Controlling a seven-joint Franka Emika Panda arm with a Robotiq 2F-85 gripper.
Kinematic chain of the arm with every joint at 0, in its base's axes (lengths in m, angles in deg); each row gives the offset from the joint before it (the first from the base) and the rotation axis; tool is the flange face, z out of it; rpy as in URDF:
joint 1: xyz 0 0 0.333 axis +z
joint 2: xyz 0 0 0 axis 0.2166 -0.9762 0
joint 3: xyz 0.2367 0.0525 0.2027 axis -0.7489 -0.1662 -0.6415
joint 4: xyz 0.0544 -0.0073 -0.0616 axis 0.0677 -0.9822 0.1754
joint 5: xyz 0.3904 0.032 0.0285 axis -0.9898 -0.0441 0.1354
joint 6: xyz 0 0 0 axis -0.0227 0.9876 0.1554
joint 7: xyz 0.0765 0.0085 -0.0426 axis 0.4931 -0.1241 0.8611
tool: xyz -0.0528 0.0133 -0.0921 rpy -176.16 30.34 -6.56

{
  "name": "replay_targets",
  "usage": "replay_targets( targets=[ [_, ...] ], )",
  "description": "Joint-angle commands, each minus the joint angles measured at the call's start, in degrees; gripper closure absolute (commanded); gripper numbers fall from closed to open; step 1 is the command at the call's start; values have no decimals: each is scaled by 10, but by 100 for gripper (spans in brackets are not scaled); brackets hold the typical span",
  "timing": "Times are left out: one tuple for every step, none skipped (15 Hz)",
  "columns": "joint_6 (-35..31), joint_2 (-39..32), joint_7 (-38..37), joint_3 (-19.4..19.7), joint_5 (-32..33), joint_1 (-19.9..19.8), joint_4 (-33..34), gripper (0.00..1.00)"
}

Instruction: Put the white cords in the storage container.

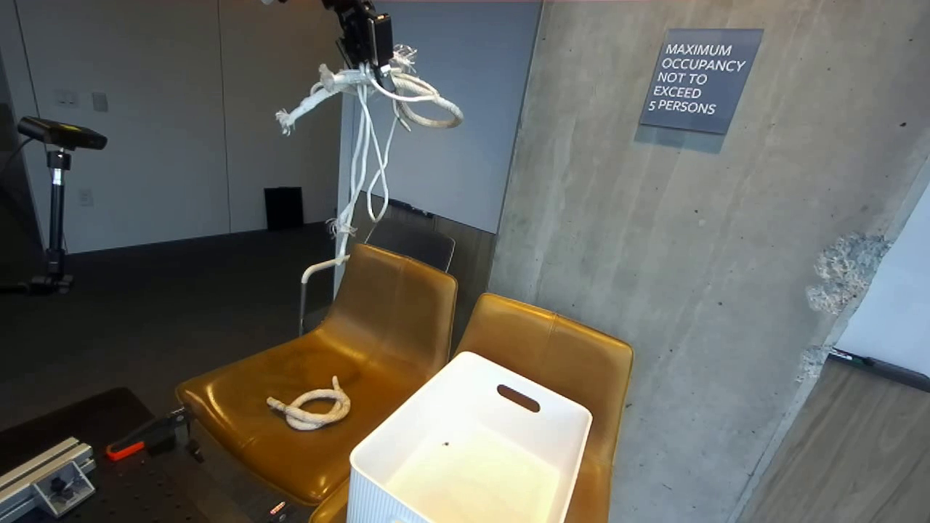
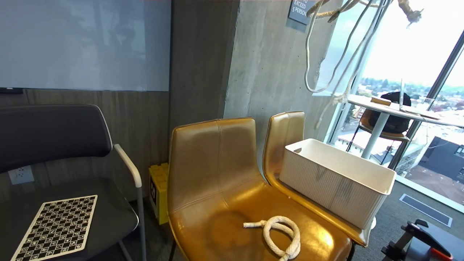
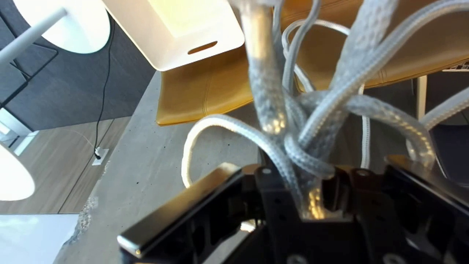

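My gripper [image 1: 372, 71] is shut on a tangled bundle of white cords [image 1: 334, 81] and holds it high above the chairs. Thick rope pieces stick out sideways and thin cords hang far down. The cords [image 3: 265, 91] fill the space between my fingers [image 3: 311, 187] in the wrist view. In an exterior view only the hanging cords [image 2: 339, 98] show and the gripper is out of frame. Another knotted white cord [image 1: 309, 423] lies on the tan chair seat, also seen as a loop [image 2: 295, 235]. The white storage container [image 1: 385, 501] stands open-topped on the neighbouring tan chair, with ribbed walls [image 2: 326, 185].
Two tan chairs [image 2: 214, 156] stand side by side before a concrete column [image 1: 581, 218]. A dark chair [image 2: 54, 137] holds a checkered board [image 2: 58, 228]. A clamp with red [image 1: 131, 447] and a metal rail [image 1: 43, 472] sit at the dark table's edge.
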Motion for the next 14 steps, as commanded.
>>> replay_targets(
  targets=[
    [20,-31,10,-6,-3,-28,46,96],
    [25,-40,20,-3,-15,-33,56,96],
    [34,-53,31,3,-32,-40,73,96],
    [44,-64,40,8,-46,-46,87,96],
    [57,-78,49,14,-60,-53,107,96],
    [69,-92,56,20,-72,-60,127,96],
    [82,-105,62,28,-81,-68,147,96],
    [92,-119,70,37,-94,-77,167,96],
    [108,-132,80,46,-109,-86,188,96],
    [120,-147,91,56,-124,-97,207,96],
    [130,-161,100,65,-136,-106,222,96],
    [140,-174,110,73,-149,-116,234,96],
    [146,-186,117,80,-159,-124,243,96],
    [148,-197,125,87,-168,-133,248,96]
  ],
)
